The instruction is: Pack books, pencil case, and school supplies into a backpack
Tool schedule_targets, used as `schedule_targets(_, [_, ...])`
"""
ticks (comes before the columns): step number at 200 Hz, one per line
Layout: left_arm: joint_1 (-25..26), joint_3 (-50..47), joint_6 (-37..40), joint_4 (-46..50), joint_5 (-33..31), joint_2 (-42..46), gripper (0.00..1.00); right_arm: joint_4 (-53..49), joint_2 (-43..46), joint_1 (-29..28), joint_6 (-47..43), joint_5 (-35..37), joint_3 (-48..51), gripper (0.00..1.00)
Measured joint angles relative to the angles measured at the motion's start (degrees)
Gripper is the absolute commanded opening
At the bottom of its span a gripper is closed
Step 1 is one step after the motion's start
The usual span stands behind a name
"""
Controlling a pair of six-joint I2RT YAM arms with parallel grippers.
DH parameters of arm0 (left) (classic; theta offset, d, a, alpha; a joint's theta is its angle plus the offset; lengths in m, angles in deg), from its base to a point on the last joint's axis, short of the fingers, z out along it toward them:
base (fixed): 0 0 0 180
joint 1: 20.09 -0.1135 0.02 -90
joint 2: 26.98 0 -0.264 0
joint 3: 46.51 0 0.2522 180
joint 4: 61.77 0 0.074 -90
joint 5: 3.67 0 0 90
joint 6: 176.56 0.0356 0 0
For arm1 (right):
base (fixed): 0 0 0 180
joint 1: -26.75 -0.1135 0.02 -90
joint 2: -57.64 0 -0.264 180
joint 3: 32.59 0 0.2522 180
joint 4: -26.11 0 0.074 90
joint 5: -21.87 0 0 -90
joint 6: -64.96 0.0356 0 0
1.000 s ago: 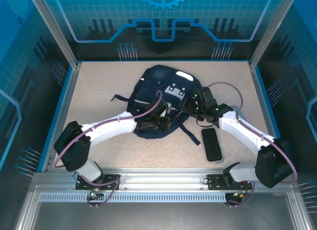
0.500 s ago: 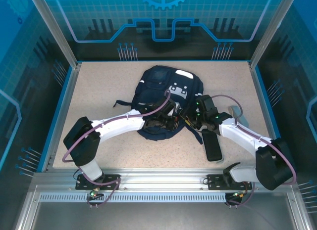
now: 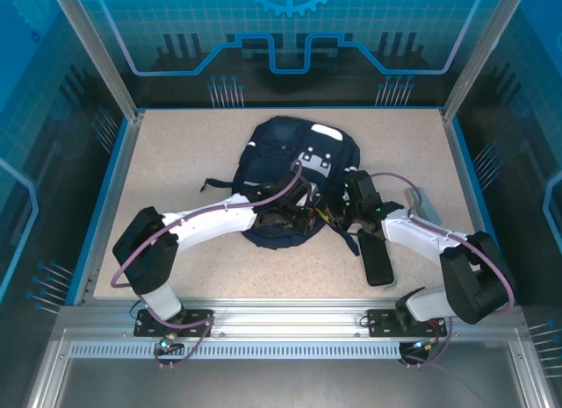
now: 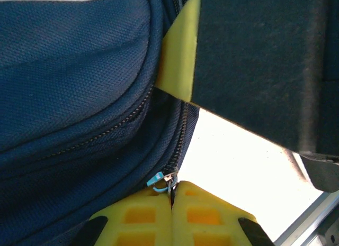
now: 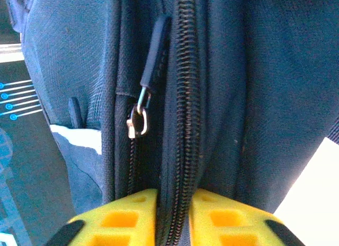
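Observation:
The navy backpack (image 3: 285,162) lies flat mid-table, its near edge under both arms. My left gripper (image 3: 305,218) is at that edge; in the left wrist view it (image 4: 172,196) is shut on a metal zipper pull (image 4: 168,180) with a light-blue tab. My right gripper (image 3: 341,211) sits just to its right. In the right wrist view it (image 5: 174,203) is shut on a fold of the backpack with closed zipper teeth (image 5: 183,114). A second slider (image 5: 137,123) with a dark pull hangs beside it. The books are hidden or out of view.
A black flat oblong item (image 3: 376,254) lies on the table right of the backpack, under the right forearm. A small grey object (image 3: 413,200) sits behind that arm. A loose strap (image 3: 215,182) trails left. A yellow piece (image 4: 180,50) against a dark block shows above the zipper.
The left gripper has slid right along the backpack's near edge and the backpack shifted with it. The right gripper came down and nearer. Over the last half second both barely moved.

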Motion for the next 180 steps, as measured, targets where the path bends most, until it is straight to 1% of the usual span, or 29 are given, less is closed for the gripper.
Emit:
schedule_targets(20, [-0.02, -0.02, 1.11, 1.05, -0.98, 0.15, 0.0, -0.66, -0.02, 0.02, -0.7, 0.74, -0.07, 0.11])
schedule_targets(48, [-1.09, -3.17, 2.47, 2.1, -3.02, 3.1, 0.0, -3.91, -0.02, 0.39, -3.5, 2.91, -1.51, 0.09])
schedule_targets(76, [-5.4, -7.37, 2.6, 4.55, -6.51, 7.23, 0.0, -7.37, -0.24, 2.29, -7.39, 5.86, -3.08, 0.08])
schedule_targets(95, [-9.16, -9.7, 2.58, 5.09, -8.13, 7.58, 0.0, -9.2, -1.75, 3.87, -10.1, 7.41, -5.01, 0.08])
schedule_targets(114, [-12.33, -11.28, 2.6, 4.44, -8.57, 7.58, 0.0, -10.45, -3.96, 4.74, -12.9, 8.04, -7.32, 0.1])
schedule_targets(127, [-13.16, -11.21, 2.78, 3.85, -8.55, 7.58, 0.0, -11.96, -5.46, 4.85, -14.69, 8.04, -9.57, 0.18])
schedule_targets(135, [-13.29, -11.06, 3.1, 3.52, -8.52, 7.58, 0.0, -12.66, -6.12, 4.96, -16.04, 8.13, -10.93, 0.26])
schedule_targets(157, [-13.2, -9.79, 4.24, 3.5, -8.33, 7.58, 0.0, -14.1, -6.19, 6.05, -19.19, 8.68, -13.27, 0.53])
schedule_targets(169, [-12.46, -8.79, 5.25, 3.61, -8.57, 7.61, 0.0, -15.04, -5.25, 6.38, -20.15, 9.51, -13.57, 0.62])
schedule_targets(180, [-10.84, -7.8, 5.99, 3.85, -8.85, 7.74, 0.0, -16.39, -3.41, 6.38, -20.04, 10.19, -13.51, 0.67])
